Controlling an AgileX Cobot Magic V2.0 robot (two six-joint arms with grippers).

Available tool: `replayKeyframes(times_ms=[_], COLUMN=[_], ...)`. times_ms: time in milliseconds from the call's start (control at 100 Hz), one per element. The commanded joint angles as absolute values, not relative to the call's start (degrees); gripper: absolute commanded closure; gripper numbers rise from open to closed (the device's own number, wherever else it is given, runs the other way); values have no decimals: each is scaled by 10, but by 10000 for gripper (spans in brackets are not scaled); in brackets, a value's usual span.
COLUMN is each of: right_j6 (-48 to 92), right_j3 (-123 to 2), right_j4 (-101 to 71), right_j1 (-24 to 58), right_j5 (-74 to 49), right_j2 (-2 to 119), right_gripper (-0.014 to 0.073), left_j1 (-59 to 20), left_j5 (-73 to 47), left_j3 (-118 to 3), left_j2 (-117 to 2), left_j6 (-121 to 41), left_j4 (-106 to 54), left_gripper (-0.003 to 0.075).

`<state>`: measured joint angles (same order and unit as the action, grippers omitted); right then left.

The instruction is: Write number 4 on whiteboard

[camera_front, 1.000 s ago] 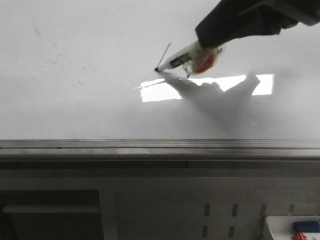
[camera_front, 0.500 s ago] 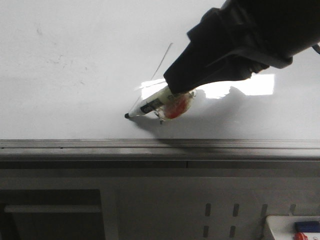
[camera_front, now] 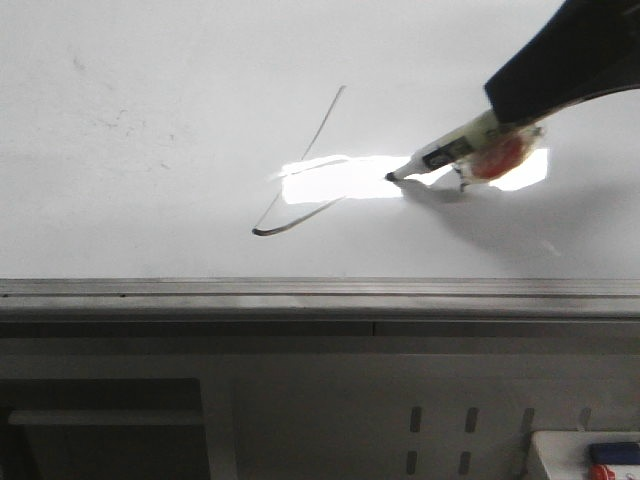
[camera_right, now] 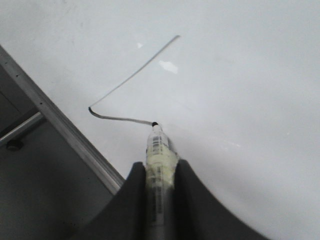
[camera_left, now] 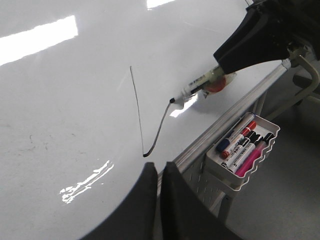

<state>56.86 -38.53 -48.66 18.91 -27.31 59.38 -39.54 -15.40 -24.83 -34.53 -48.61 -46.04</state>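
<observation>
The whiteboard (camera_front: 150,200) carries part of the number 4 (camera_front: 322,124): a slanted stroke and a curved crossbar that meet at a low corner. My right gripper (camera_front: 503,118) is shut on a pale taped marker (camera_front: 450,150) with an orange-red blob on its barrel. The marker's black tip touches the board at the crossbar's right end. The right wrist view shows the marker (camera_right: 159,150) clamped between the dark fingers, its tip on the line (camera_right: 135,71). My left gripper (camera_left: 159,167) is shut on nothing and held back from the board.
A grey metal edge rail (camera_front: 320,290) runs along the board's near side. A small white tray (camera_left: 245,145) with several coloured markers hangs below the rail at the right. A bright rectangular glare (camera_front: 340,180) lies on the board behind the crossbar.
The marker ran down-left to finish the slanted stroke, then swept right and slightly up, drawing the curved crossbar. The right arm now sits further right.
</observation>
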Motion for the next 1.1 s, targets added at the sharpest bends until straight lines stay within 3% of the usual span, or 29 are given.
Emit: replayKeyframes(times_ms=[0,310,510,710,1090], right_j6=[571,571,571,571,571], right_j3=[-386,-398,-493,-521,-521], right_j4=[-446,-446,-448,-448,-448], right_j1=[147,127,185,236,238], right_j5=[-204,-237,-301,-278,-212], right_j2=[577,563,537,581,650], right_gripper=[653,654,654,654,654], left_j1=[-395,-395,-395,-395,-395], left_j5=[-122,-111,-111,-110,-112], left_j3=[-265,-265,-265,-265,-265], left_j2=[-345,-345,-345,-345,-345], left_j6=[-481,-481,-481,-481,-481], left_j4=[-474,-474,-474,-474,-474], left_gripper=[741,741,741,741,741])
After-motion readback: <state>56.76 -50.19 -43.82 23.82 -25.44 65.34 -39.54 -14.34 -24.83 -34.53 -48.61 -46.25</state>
